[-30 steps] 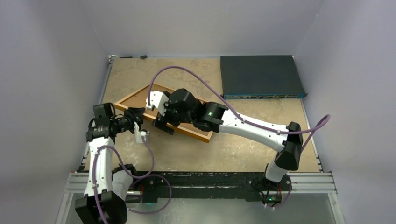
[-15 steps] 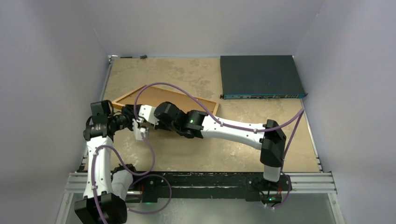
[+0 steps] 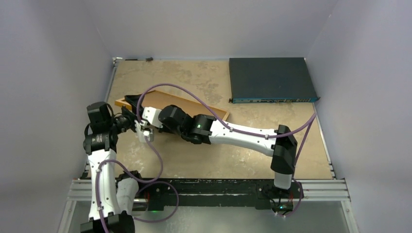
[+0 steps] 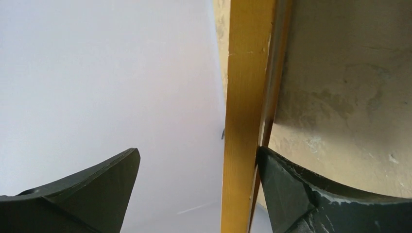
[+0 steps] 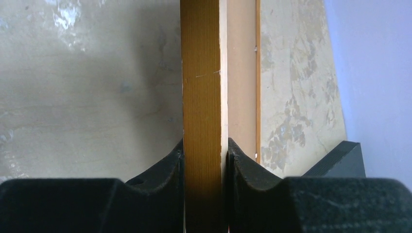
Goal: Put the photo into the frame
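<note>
The frame (image 3: pixel 204 108) lies long axis left-right near the bench's (image 3: pixel 218 155) left edge, partly hidden by the right arm (image 3: pixel 252 136). The right gripper (image 5: pixel 204 153) clamps its rim. The left gripper (image 4: pixel 197 167) straddles it, spread wide.

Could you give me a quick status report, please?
Right gripper shut on the frame edge. Left gripper open, astride that edge. Photo not in sight. Blue box far back, clear.

No legible text or labels
</note>
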Tool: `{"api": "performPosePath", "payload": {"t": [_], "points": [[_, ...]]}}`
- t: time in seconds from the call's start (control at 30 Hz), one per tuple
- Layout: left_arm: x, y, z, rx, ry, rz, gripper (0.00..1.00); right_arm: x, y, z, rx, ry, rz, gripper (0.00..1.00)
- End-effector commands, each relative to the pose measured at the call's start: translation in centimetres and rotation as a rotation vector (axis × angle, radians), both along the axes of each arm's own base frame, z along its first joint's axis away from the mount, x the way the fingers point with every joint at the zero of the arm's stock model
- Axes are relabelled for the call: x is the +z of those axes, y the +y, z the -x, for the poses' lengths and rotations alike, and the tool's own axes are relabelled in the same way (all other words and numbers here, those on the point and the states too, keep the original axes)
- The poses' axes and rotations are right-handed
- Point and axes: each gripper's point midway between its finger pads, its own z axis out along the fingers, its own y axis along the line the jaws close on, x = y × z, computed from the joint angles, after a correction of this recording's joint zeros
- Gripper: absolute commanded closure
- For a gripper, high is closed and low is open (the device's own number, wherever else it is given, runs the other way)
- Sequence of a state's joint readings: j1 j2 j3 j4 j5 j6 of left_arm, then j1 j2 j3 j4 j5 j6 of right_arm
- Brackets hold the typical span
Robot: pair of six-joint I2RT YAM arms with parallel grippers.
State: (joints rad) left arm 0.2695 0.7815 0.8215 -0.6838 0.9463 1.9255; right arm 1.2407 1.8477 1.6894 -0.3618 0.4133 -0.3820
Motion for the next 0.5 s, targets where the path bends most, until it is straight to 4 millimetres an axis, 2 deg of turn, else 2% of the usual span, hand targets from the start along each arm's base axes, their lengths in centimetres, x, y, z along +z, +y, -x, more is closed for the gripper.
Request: {"api": "performPosePath", "payload": {"t": [0.0,0.13,0.23,0.37,0.47], "points": [[5.5,0.3,-0.7,0.097,-0.048,0.178,0.09,7.0,0.8,-0.7,-0.037,-0.021,-0.196,1.0],[8.6,1.8,-1.6,0.244,-0.065,0.379,0.06,7.5,0.9,-2.1,-0.056,-0.013,-0.191,1.0],[10.7,3.7,-2.7,0.388,-0.032,0.569,0.05,9.2,0.0,-4.8,-0.145,-0.007,-0.248,1.0],[11.9,5.9,-4.7,0.574,0.115,0.793,0.03,11.8,-0.3,-6.9,-0.16,0.088,-0.376,1.0],[11.5,7.5,-6.1,0.74,0.26,0.94,0.02,12.6,-0.1,-7.6,-0.161,0.154,-0.45,1.0]]}}
